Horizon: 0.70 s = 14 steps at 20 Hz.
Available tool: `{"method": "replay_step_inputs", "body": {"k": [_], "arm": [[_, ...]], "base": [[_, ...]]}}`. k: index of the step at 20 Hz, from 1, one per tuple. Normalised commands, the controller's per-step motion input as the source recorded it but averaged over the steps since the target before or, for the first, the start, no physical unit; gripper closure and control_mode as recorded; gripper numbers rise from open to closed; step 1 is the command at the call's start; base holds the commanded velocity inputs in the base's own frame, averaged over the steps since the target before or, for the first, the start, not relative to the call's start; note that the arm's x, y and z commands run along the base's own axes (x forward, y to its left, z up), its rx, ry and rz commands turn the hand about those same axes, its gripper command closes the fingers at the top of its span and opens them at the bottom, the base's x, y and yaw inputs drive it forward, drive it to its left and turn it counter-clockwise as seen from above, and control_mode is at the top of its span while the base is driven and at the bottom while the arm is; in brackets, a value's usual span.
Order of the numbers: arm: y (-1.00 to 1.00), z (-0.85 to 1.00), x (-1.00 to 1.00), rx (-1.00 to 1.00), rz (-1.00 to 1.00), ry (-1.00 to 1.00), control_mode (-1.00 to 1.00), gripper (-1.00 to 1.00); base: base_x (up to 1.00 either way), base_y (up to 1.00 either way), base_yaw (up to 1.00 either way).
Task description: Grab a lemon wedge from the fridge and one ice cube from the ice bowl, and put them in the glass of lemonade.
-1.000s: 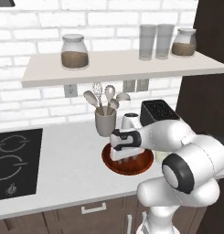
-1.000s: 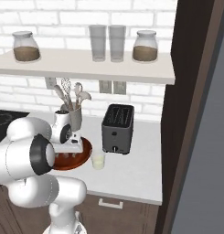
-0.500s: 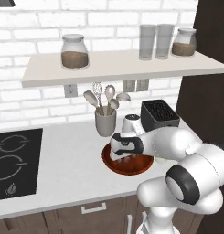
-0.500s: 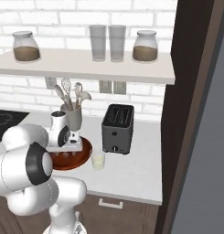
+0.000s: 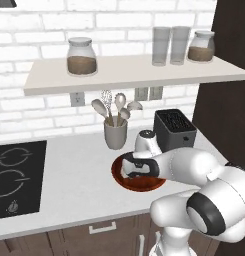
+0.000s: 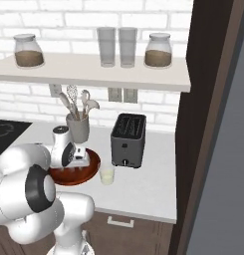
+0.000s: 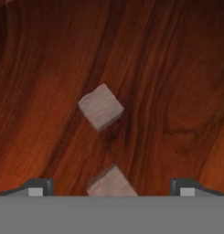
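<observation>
Left base view: The round reddish-brown wooden ice bowl (image 5: 125, 180) sits on the smooth pale grey counter (image 5: 69, 170). The white arm bends down over the bowl and hides most of it. At 11 o'clock from the bowl stands a grey cup of spoons and a whisk (image 5: 115, 134). At 2 o'clock from the bowl is a black box-shaped toaster (image 5: 174, 129). A flat black stove top (image 5: 14, 177) lies at 9 o'clock. Up on the pale shelf (image 5: 134, 71) are two round glass jars with brown stuff and two tall clear glasses (image 5: 170, 45). Since half a second ago the hand has dropped lower into the bowl.

Right base view: The bowl (image 6: 91, 167) lies under the white hand. The small short clear glass of lemonade (image 6: 107, 175) stands just beside the bowl at 4 o'clock, with pale yellow drink in it. The toaster (image 6: 128, 140) is at 1 o'clock from the glass. The dark, tall side of the fridge (image 6: 203, 124) is at 3 o'clock. The hand sits lower than it did before.

Hand view: The bowl's inside (image 7: 177, 82) is shiny dark red wood with wavy lines. A tiny pale grey ice cube (image 7: 100, 107) lies in the middle. A second cube (image 7: 112, 183) lies at 6 o'clock from it, between the two dark tips of the gripper (image 7: 111, 188). The tips are far apart and hold nothing.
</observation>
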Motion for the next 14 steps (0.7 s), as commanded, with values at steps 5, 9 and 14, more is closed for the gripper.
{"method": "replay_step_inputs", "body": {"k": [5,9,14], "arm": [[0.0,-0.13,0.0,0.0,0.0,0.0,-1.0,-1.0],[0.0,-0.21,0.0,0.0,0.0,0.0,-1.0,-1.0],[0.0,-0.07,0.0,0.0,0.0,0.0,-1.0,-1.0]], "base": [[0.0,0.0,0.0],[0.0,0.0,0.0],[0.0,0.0,0.0]]}}
